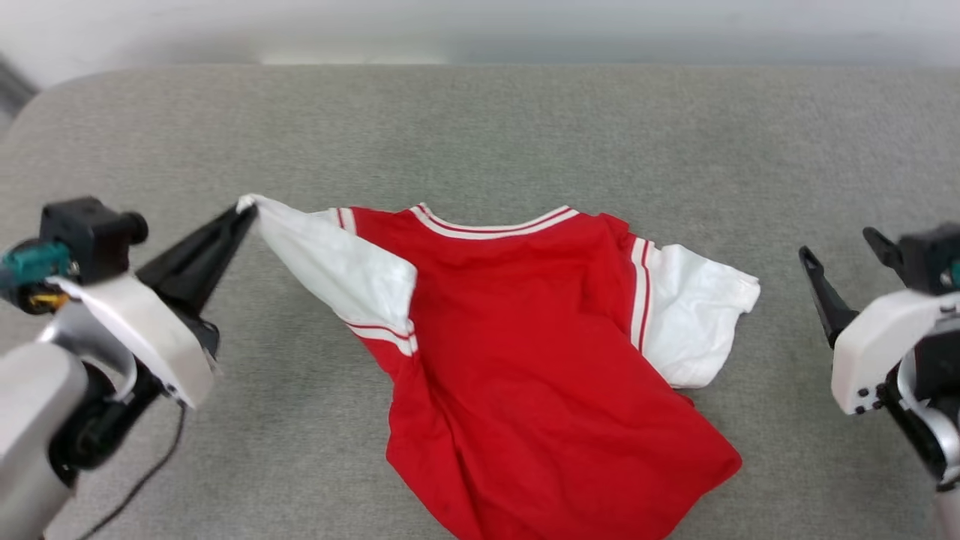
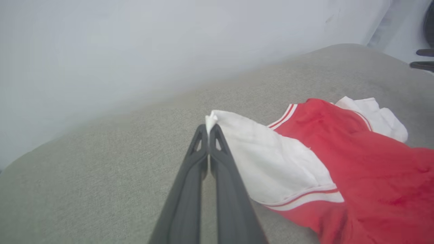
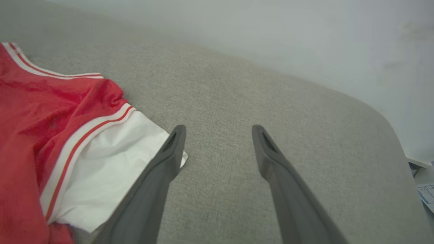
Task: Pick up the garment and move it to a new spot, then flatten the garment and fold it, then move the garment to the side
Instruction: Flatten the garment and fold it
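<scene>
Nearest us the garment [image 1: 525, 322] lies plain red side up on the grey worktop [image 1: 480, 135], its hem running off the bottom of our head view. At our left, our left gripper [image 1: 241, 216] is closed on the tip of a white sleeve [image 1: 330, 262], which stretches out taut toward it. At our right, our right gripper [image 1: 838, 246] stands open and empty, near the other sleeve [image 1: 697, 315], which lies crumpled, its cuff turned toward that gripper. The striped collar [image 1: 491, 221] lies on the far side, then bare worktop, then a pale wall [image 1: 480, 30]
</scene>
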### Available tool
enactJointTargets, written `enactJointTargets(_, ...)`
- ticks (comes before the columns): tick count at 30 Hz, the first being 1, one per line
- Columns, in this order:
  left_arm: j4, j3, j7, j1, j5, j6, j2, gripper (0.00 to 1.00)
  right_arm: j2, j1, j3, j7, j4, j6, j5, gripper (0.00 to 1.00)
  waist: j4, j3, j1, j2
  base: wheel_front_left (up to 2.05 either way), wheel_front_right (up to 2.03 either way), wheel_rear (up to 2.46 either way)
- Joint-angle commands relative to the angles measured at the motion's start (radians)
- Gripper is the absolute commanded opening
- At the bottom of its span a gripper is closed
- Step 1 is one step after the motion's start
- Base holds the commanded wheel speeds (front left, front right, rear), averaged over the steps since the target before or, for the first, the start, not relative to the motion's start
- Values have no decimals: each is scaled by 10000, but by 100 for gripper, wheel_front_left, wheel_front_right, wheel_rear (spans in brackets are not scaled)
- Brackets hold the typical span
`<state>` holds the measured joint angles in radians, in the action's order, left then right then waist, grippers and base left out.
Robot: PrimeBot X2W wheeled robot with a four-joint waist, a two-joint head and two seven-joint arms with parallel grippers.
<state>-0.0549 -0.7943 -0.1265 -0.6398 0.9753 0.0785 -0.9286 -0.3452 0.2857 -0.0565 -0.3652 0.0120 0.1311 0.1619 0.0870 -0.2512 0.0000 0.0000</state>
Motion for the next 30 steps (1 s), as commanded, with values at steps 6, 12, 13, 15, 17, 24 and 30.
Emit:
enactJointTargets(6,1477,42,-633,826,-201,-627,-178,0,-1008,1000,-850,-3628,266,-8,1742,100,526,144,0,0,0,0,0)
enactJointTargets(12,2507,-94,-831,1129,-563,-1007,-95,0,-1440,1705,-1337,-5359,1113,-7,2421,100,1120,-94,0,0,0,0,0)
enactJointTargets(13,2609,-144,-850,1153,-614,-1036,-53,0,-1448,1753,-1362,-5475,1315,-7,2458,100,1222,-144,0,0,0,0,0)
enactJointTargets(15,2755,-229,-865,1133,-731,-1034,66,0,-1418,1866,-1342,-5630,1751,-7,2516,100,1433,-250,0,0,0,0,0)
enactJointTargets(17,2847,-281,-876,1072,-821,-1053,199,0,-1408,1943,-1370,-5631,2113,-7,2506,100,1612,-344,0,0,0,0,0)
enactJointTargets(24,2915,-547,-824,899,-1066,-995,533,0,-1208,1649,-1811,-5100,3159,-5,2398,100,2032,-563,0,0,0,0,0)
enactJointTargets(30,2858,-654,-741,874,-1141,-999,649,0,-1242,1280,-2353,-4702,3822,-4,2473,0,2093,-607,0,0,0,0,0)
